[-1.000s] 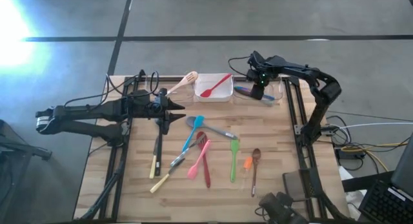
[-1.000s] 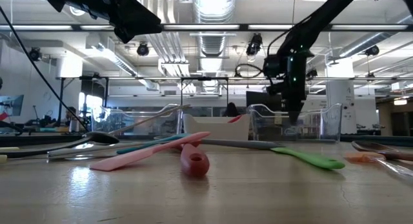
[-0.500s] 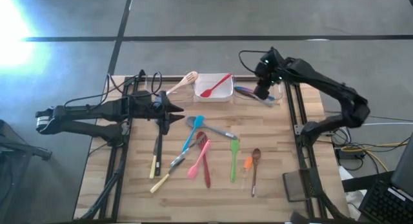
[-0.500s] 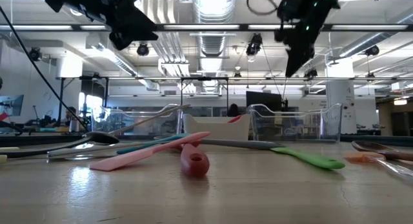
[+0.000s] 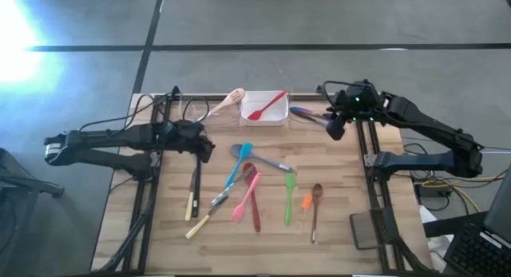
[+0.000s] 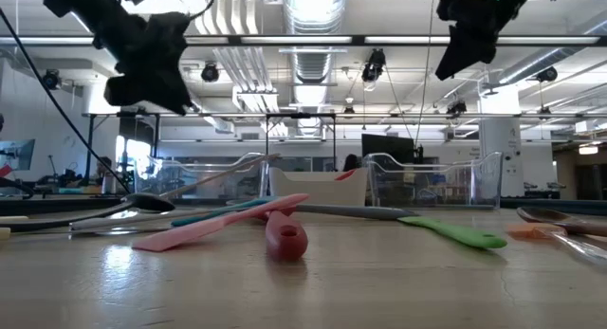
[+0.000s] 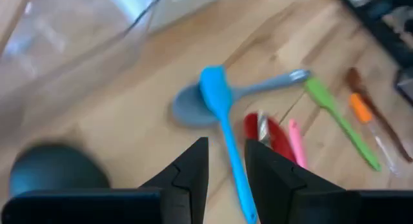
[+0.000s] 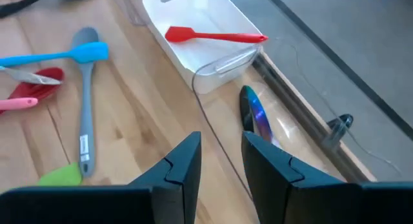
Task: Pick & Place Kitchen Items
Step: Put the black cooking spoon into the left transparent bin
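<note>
Several utensils lie flat on the wooden table: blue spatula point(image 5: 237, 164), grey spoon point(image 5: 262, 158), red spoon point(image 5: 254, 199), pink spatula point(image 5: 245, 199), green spatula point(image 5: 289, 197), wooden spoon point(image 5: 316, 209), black ladle point(image 5: 195, 181) and knives point(image 5: 204, 215). A red spatula point(image 8: 213, 36) lies in the white tray point(image 5: 275, 116). A dark-blue utensil point(image 8: 253, 114) lies in the right clear tray point(image 5: 342, 116). My left gripper point(image 7: 226, 162) hovers above the table left of the blue spatula point(image 7: 226, 130), narrowly open and empty. My right gripper point(image 8: 221, 153) hovers high by the right clear tray, narrowly open and empty.
A wooden slotted spoon point(image 5: 226, 101) leans out of the left clear tray point(image 5: 196, 109) at the far edge. An orange-headed tool point(image 5: 306, 203) lies beside the wooden spoon. Black frame rails point(image 5: 363, 149) run along both table sides. Bare wood shows at the near left corner.
My right gripper has risen out of the right clear tray and gone toward the table's right and near edges, leaving the dark-blue utensil lying there. My left gripper has drawn back a little toward the table's left edge and come down slightly.
</note>
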`<action>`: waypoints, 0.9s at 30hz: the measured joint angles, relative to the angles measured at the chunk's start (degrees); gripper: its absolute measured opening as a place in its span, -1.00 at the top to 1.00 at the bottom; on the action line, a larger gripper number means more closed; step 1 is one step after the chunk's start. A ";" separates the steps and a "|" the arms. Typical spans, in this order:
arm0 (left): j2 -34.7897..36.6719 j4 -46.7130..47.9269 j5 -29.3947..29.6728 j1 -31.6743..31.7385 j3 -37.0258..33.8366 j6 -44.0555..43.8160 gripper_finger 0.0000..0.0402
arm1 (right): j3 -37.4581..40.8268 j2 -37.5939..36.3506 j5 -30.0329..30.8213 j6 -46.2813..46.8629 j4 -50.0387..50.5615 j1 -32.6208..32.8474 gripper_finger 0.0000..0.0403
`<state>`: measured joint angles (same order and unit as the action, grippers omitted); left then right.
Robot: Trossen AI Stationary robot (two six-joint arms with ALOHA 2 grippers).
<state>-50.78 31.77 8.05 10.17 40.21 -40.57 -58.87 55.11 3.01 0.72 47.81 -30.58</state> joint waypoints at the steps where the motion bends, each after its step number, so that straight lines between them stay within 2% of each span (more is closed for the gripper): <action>1: -0.12 1.68 0.00 0.00 -0.06 -1.45 0.48 | 1.01 -0.70 0.02 0.42 -0.60 -0.01 0.49; 6: -1.13 8.87 0.60 0.00 -0.11 -6.20 0.39 | 5.80 -2.50 0.14 0.84 -3.71 -0.03 0.51; 16: -7.76 10.82 0.88 -0.04 -1.28 -12.91 -0.10 | 9.54 -0.99 0.13 0.83 -6.71 -0.03 0.52; 27: -14.59 10.42 -0.83 -0.26 -6.04 -21.24 -0.14 | 9.62 -0.61 0.13 0.26 -6.81 -0.03 0.52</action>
<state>-65.37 42.19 7.23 9.91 34.17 -61.81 -49.25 54.50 3.14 0.98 41.00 -30.61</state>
